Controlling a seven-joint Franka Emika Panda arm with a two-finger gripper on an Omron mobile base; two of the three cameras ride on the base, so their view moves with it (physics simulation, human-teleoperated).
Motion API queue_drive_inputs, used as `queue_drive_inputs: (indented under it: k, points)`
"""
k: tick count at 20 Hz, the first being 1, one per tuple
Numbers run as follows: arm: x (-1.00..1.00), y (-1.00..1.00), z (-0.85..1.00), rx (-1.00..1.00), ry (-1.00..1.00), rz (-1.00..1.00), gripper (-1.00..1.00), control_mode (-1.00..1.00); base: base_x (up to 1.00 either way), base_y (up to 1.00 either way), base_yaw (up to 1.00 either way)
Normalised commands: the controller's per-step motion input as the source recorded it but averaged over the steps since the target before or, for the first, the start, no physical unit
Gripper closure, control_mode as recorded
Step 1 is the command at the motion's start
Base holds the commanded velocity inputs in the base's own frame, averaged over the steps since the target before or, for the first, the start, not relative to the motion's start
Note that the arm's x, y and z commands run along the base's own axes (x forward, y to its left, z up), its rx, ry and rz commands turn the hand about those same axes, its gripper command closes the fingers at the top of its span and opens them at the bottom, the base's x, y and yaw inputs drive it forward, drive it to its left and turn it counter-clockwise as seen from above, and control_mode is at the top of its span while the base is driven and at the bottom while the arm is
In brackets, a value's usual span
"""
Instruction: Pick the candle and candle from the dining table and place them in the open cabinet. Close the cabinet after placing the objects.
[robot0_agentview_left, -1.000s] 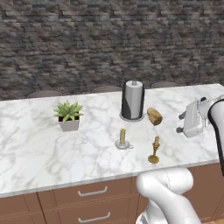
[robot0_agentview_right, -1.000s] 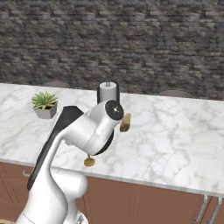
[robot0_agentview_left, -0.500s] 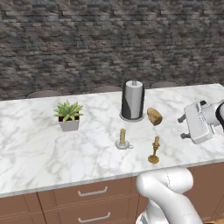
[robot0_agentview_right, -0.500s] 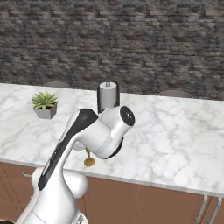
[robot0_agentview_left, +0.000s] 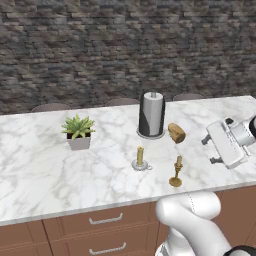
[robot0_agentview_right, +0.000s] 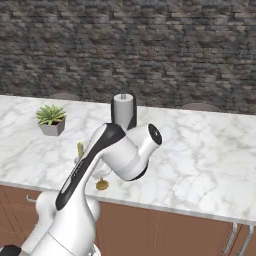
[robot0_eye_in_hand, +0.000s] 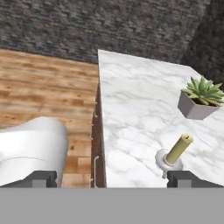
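Two yellow candles stand on the marble dining table (robot0_agentview_left: 45, 175). The stubby candle in its silver dish (robot0_agentview_left: 140, 159) is near the middle, and the candle on the brass candlestick (robot0_agentview_left: 176, 172) is just right of it, by the front edge. My gripper (robot0_agentview_left: 209, 151) hovers over the table's right end, right of both candles, open and holding nothing. In the hand view the dish candle (robot0_eye_in_hand: 177, 151) lies tilted above the right fingertip (robot0_eye_in_hand: 183, 178), and the gripper (robot0_eye_in_hand: 113, 179) stands wide. My arm hides most of the candlestick in the right base view, leaving its base (robot0_agentview_right: 102, 185). The cabinet is in view.
A steel paper-towel stand (robot0_agentview_left: 151, 115) and a brown bread-like lump (robot0_agentview_left: 176, 132) sit behind the candles. A potted plant (robot0_agentview_left: 78, 132) stands to the left. Brown drawers (robot0_agentview_left: 105, 220) run under the table. A stone wall rises behind, and wood floor (robot0_eye_in_hand: 43, 92) lies beyond the table's end.
My hand has turned and dropped a little lower and further right over the table's right end; the forearm has swung right. The candles have not moved.
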Motion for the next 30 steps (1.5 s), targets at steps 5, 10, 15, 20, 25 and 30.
queue_drive_inputs:
  k: [5, 10, 15, 20, 25, 30]
  points:
    - [0.00, -0.02, -0.17, 0.00, -0.01, 0.15, -1.00, -1.00, 0.00, 0.00, 0.00]
    - [0.00, 0.00, -0.19, 0.00, 0.00, 0.09, -1.00, -1.00, 0.00, 0.00, 0.00]
    - [0.01, 0.00, -0.19, 0.00, 0.00, 0.01, -1.00, -1.00, 0.00, 0.00, 0.00]
    - [0.05, 0.00, -0.19, 0.00, 0.00, 0.00, -1.00, -1.00, 0.00, 0.00, 0.00]
    - [0.06, 0.00, -0.20, 0.00, 0.00, 0.00, -1.00, -1.00, 0.00, 0.00, 0.00]
    - [0.07, 0.00, -0.18, 0.00, 0.00, 0.00, -1.00, -1.00, 0.00, 0.00, 0.00]
